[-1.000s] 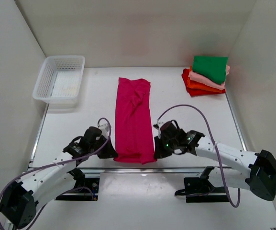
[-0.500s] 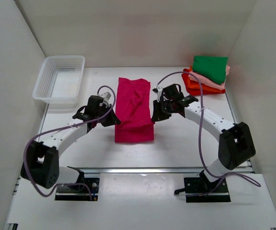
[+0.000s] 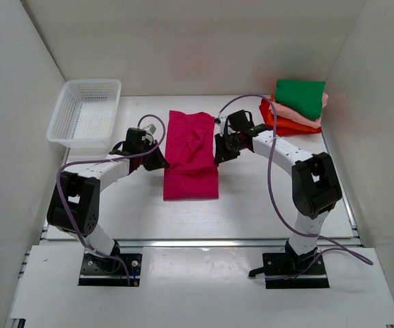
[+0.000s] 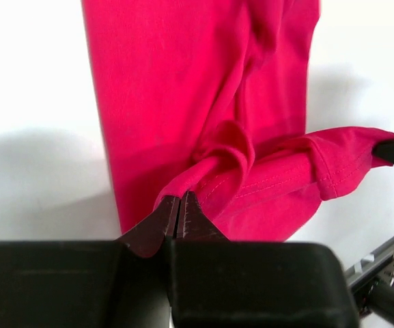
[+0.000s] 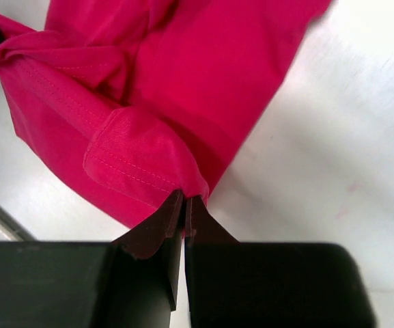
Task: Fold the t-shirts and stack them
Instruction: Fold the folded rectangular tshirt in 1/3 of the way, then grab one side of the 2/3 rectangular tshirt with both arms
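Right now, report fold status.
Left tool shut on magenta t-shirt hem. Right tool shut on same hem. Basket, folded stack off to the sides.

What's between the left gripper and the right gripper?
The magenta-pink cloth t-shirt spans that gap in the top view, with the left gripper and right gripper each shut on a corner of it.

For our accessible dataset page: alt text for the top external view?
A magenta t-shirt lies at centre, the left hand and right hand each pinching a side edge. A white basket sits far left; a stack of folded shirts far right.
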`<state>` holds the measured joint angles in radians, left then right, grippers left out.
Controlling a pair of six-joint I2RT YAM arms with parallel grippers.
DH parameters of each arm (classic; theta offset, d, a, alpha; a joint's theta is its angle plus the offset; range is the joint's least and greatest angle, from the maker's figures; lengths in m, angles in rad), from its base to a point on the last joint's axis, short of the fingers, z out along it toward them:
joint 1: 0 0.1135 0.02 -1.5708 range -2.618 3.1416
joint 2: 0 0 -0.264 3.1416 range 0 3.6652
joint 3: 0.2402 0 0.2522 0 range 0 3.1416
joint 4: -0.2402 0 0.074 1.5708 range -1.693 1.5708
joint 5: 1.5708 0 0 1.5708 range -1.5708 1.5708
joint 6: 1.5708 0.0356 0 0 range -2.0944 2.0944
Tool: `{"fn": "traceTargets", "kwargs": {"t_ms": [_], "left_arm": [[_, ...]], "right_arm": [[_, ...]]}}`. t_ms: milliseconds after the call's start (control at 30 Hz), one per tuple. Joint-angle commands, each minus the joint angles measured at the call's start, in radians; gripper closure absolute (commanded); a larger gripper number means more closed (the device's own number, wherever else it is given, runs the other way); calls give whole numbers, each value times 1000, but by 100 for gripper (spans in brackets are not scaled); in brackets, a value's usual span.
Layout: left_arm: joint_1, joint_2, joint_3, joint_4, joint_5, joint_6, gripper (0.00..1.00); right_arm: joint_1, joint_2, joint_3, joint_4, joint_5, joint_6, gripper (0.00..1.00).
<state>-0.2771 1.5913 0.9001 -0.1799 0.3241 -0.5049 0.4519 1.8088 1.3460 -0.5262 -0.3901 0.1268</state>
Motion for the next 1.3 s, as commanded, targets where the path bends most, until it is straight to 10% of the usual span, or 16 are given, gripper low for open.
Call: {"fn": "traceTargets", "kwargs": {"t_ms": [0,267,367,533,933,1267], "left_arm": [[26,10,74,68,29,28,94],[44,130,143,115,-11,35,91],[72,197,229,90,-31,29,47],[107,155,277,120,-100,12,31],[-89,-269,-217,8,-181,45,39],[-149,-257,-351,91,-319,-26,40]], "right_arm": [[-22,24,93,29,-3,-35,100],[-55,181,226,49,-13,-50,98],[-56,208,258,101,20,-64,78],[-59,128,219,186,186,-26,48],[108,-181,-292,206,281,164,53],[197,-135,-367,281,316,306,47]]}}
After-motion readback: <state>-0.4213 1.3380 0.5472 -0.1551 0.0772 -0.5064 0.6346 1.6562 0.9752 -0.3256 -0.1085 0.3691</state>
